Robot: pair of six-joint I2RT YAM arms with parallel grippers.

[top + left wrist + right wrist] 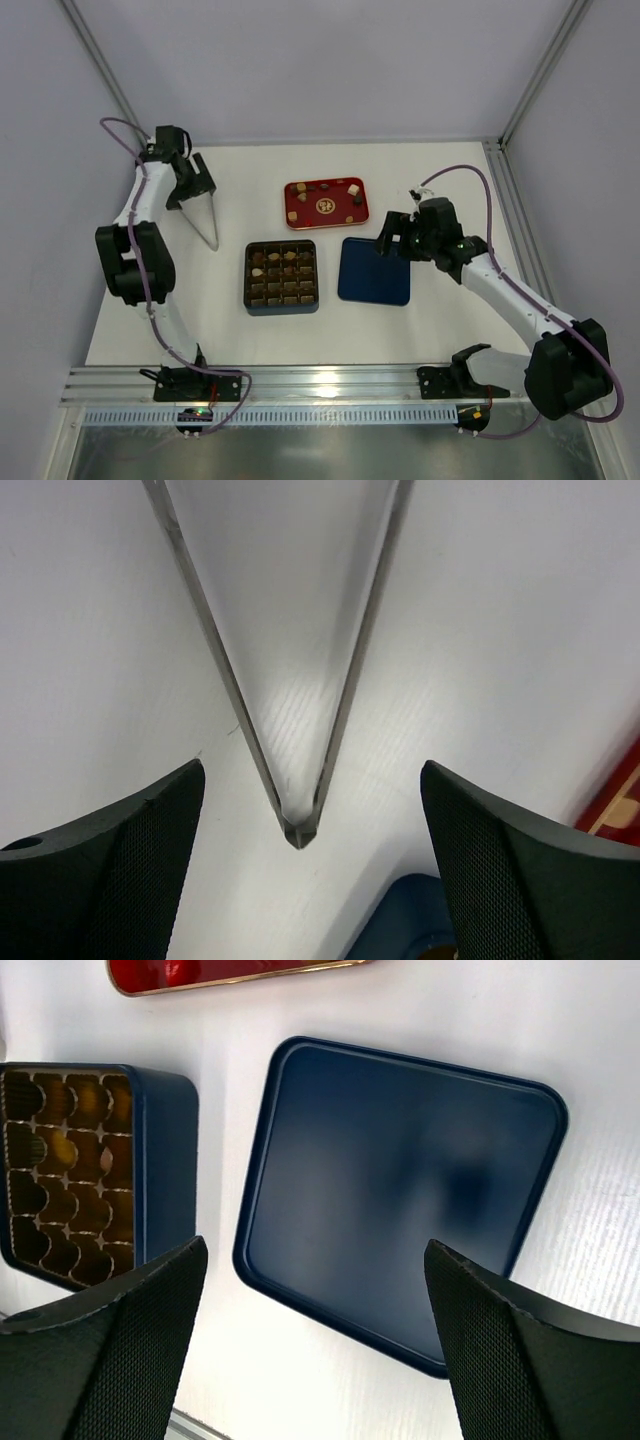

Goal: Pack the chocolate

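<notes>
White table (260, 170); left gripper (310, 770) gapes over V-shaped metal tweezers (300, 832), right gripper (312, 1248) gapes over smooth navy lid (400, 1180)

Centre: box (281, 308) and lid (372, 272) side by side, narrow gap between.
Far centre: red tray (307, 212) blocks.
Left: tongs (207, 225) on table (200, 330).
Near strip: open passage along full width.

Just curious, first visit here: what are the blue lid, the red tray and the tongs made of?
Blue lid: likely painted tin, going by its soft satin sheen and raised rim. Red tray: probably lacquered metal or plastic, glossy with a gold edge. Tongs: metal, thin mirror-bright strips.
</notes>
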